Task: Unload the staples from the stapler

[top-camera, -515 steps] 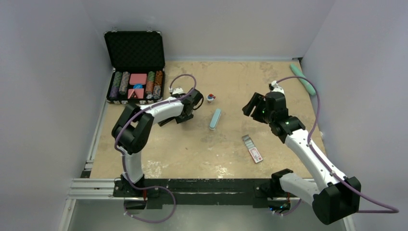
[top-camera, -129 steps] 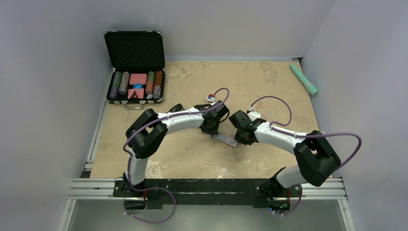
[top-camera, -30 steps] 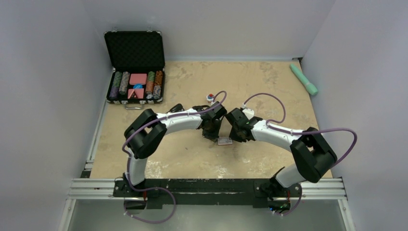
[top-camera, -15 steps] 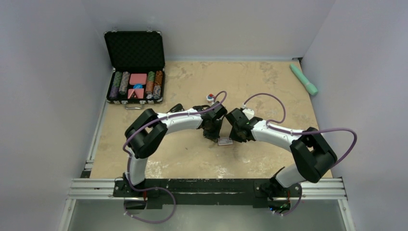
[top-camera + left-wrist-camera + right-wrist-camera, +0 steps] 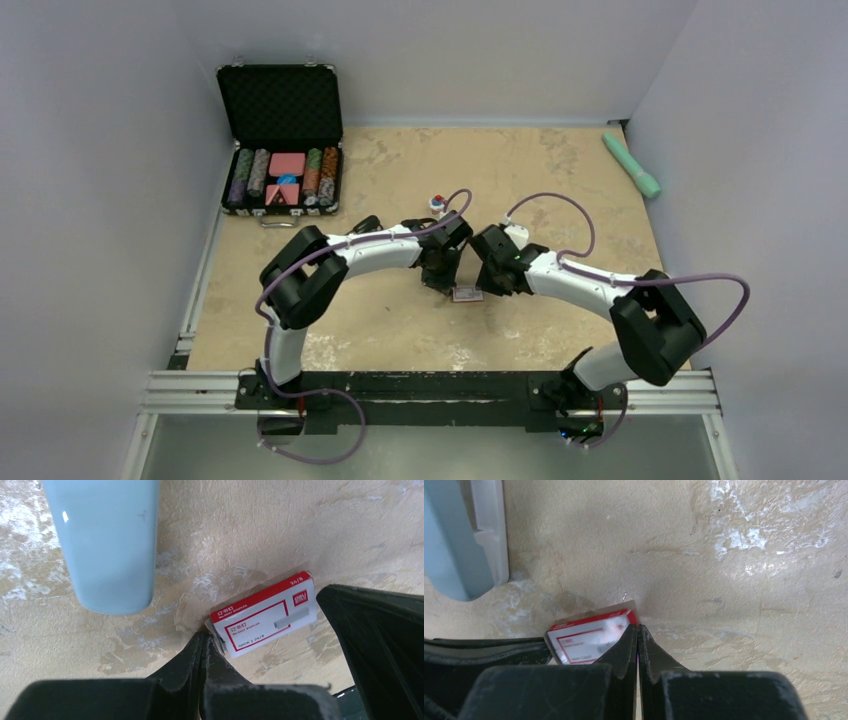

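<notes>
Left end effector (image 5: 202, 642), right end effector (image 5: 638, 630), both together at red pack (image 5: 265, 612), tan tabletop (image 5: 500, 170), grey walls (image 5: 500, 50)

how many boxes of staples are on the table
1. The red and white staple box lies flat on the table, with the left gripper, jaws shut, at one corner and the right gripper, jaws shut, at the opposite end. Another could be hidden.
</notes>
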Controlling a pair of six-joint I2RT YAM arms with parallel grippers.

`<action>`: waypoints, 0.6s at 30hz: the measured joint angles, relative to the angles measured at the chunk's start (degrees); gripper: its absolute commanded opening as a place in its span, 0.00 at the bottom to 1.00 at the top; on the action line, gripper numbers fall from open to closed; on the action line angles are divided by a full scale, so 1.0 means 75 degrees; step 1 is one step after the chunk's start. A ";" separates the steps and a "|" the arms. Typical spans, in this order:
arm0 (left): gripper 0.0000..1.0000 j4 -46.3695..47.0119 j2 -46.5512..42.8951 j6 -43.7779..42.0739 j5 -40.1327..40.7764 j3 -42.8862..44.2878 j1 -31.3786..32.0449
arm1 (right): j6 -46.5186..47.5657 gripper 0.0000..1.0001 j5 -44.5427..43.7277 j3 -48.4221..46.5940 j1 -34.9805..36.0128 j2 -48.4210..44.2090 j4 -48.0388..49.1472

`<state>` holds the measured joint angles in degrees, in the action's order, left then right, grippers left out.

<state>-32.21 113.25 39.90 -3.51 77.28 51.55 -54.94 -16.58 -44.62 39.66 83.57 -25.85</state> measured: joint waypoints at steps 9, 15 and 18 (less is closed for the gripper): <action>0.01 -0.0504 -0.0192 -0.0012 0.0498 0.0017 0.0047 | -0.0003 0.04 0.0082 0.0000 0.0061 -0.0341 -0.0006; 0.01 -0.0895 -0.0673 -0.0064 0.0761 0.0020 0.0050 | 0.0082 0.36 0.0163 -0.0006 0.0061 -0.0758 -0.0052; 0.11 -0.1081 -0.1151 -0.0082 0.0918 0.0020 0.0050 | 0.0198 0.56 0.0146 -0.0090 0.0061 -0.1256 -0.0111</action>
<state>-40.32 104.62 39.29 3.38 77.43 51.92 -53.45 -15.49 -45.30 40.12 74.15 -26.68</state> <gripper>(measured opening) 0.011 0.378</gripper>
